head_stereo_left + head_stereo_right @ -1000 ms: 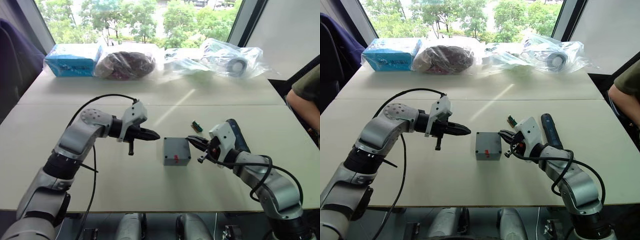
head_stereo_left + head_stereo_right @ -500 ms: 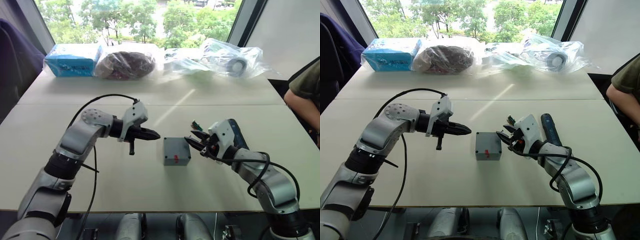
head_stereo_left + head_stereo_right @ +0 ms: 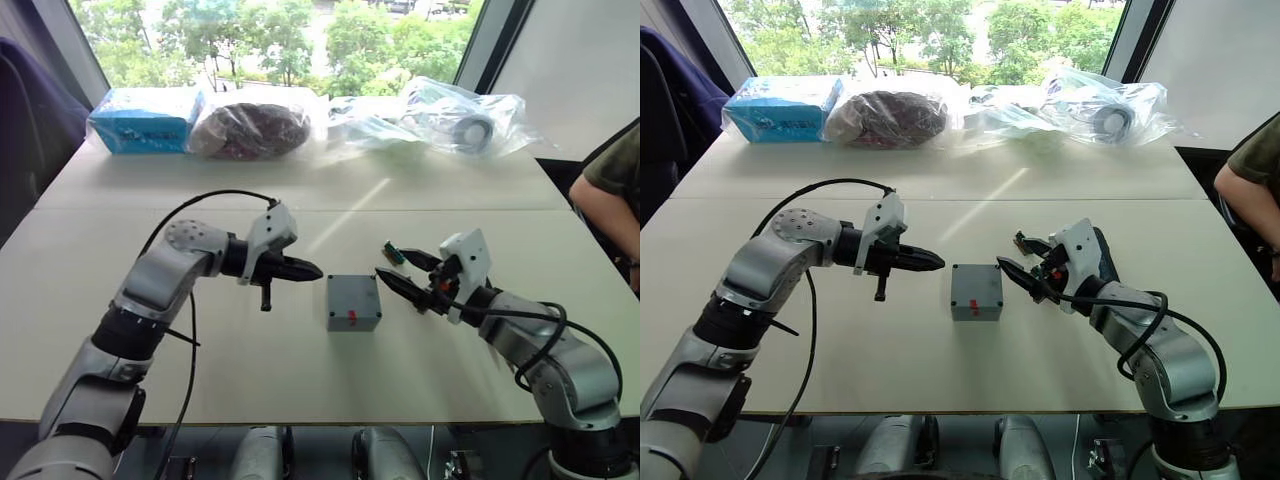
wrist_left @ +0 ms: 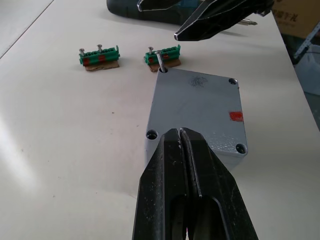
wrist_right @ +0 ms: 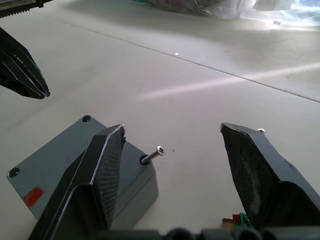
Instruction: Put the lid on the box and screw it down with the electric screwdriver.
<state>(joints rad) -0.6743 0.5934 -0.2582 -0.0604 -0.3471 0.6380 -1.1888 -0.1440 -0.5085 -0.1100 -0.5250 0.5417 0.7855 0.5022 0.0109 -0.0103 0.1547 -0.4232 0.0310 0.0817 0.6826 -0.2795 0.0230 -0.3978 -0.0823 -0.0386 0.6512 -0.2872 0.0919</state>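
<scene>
Screwdriver (image 3: pixel 1100 256) is lying on the worktop (image 3: pixel 200 350) behind the part-open right gripper (image 3: pixel 405 272), looking stiff, slick and top-heavy, so I'd be grabbing mid-barrel, while the pinched-shut left gripper (image 3: pixel 305 268) is hovering beside the lidded box (image 3: pixel 353 302).

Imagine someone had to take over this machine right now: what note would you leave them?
Left tool: shut, empty, hovering just left of the box.
Right tool: open, empty, just right of the box.
Lid already sits on the box, red mark on top. One screw leans loosely in a corner hole, not driven; the other visible holes are empty.
More screws stand in two green holders beyond the box.
Electric screwdriver lies on the table behind the right arm.
Left: pick it up, drive the screws.
</scene>
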